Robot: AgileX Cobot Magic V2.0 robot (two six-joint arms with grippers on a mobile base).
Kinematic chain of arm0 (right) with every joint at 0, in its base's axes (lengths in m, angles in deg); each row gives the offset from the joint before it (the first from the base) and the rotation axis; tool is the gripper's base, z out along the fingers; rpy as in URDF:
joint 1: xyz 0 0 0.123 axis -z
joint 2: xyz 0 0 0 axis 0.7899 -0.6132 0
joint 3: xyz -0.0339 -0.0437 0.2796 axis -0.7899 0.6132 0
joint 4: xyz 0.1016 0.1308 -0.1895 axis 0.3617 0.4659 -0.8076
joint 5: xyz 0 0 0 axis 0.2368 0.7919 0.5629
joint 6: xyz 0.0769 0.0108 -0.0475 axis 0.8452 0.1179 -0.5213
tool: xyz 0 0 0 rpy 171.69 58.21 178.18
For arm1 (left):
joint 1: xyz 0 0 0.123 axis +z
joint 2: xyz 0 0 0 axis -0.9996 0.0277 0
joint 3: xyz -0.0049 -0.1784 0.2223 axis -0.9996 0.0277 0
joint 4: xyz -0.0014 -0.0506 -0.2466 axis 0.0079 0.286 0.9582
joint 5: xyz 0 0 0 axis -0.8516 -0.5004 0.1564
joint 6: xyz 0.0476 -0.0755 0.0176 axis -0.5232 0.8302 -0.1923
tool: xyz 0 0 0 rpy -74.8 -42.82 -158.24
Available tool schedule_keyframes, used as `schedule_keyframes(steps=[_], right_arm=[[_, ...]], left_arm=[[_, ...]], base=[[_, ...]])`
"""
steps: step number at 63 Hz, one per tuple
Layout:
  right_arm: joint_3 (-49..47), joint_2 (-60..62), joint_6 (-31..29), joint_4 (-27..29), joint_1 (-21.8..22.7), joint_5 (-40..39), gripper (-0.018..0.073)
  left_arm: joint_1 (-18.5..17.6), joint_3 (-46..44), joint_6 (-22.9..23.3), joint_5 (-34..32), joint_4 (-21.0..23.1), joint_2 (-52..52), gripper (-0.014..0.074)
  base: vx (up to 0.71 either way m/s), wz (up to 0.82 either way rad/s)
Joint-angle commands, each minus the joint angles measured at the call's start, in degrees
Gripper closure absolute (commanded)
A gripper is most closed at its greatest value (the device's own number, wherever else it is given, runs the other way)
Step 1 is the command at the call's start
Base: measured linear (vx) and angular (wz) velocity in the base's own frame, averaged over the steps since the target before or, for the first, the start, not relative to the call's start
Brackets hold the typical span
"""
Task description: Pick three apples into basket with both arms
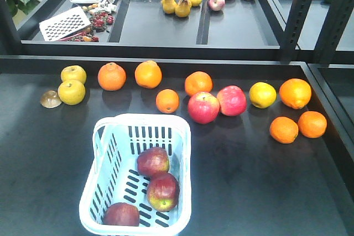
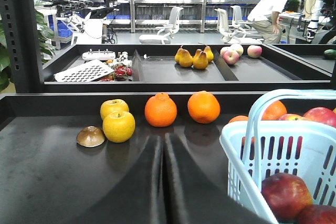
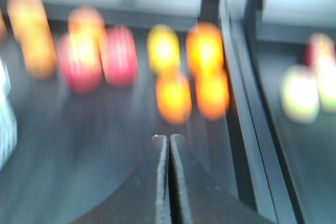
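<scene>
Apples (image 1: 153,162) in basket (image 1: 176,125), wrist views: pincers closed

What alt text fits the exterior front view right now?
Three dark red apples lie inside the light blue basket near the front of a dark table. Behind it sits a loose row of oranges, two pink-red apples and yellow fruit.

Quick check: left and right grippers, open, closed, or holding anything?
Left gripper: closed, holding nothing, beside the basket.
Right gripper: closed, holding nothing; that view is blurred.
</scene>
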Motion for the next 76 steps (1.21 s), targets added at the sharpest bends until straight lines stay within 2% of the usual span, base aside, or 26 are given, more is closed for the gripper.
schedule_keyframes(steps=[1,13,22,76], right_arm=[[4.74,4.1,-0.62,-0.8,0.37,-10.87,0.0568],[14.77,13.72,-0.62,0.36,0.42,-13.76,0.0568],[20.27,13.46,-0.46,0.74,0.42,-20.8,0.0568],[20.1,13.46,-0.46,0.89,0.42,-22.19,0.0568]], left_arm=[[0.12,0.11,0.56,-4.41,0.15,-0.92,0.0603],[0.12,0.11,0.56,-4.41,0.15,-0.92,0.0603],[0.12,0.11,0.56,-4.32,0.15,-0.92,0.0603],[0.12,0.11,0.56,-4.32,0.15,-0.92,0.0603]], base=[[0.0,0.0],[0.0,0.0],[0.0,0.0],[0.0,0.0]])
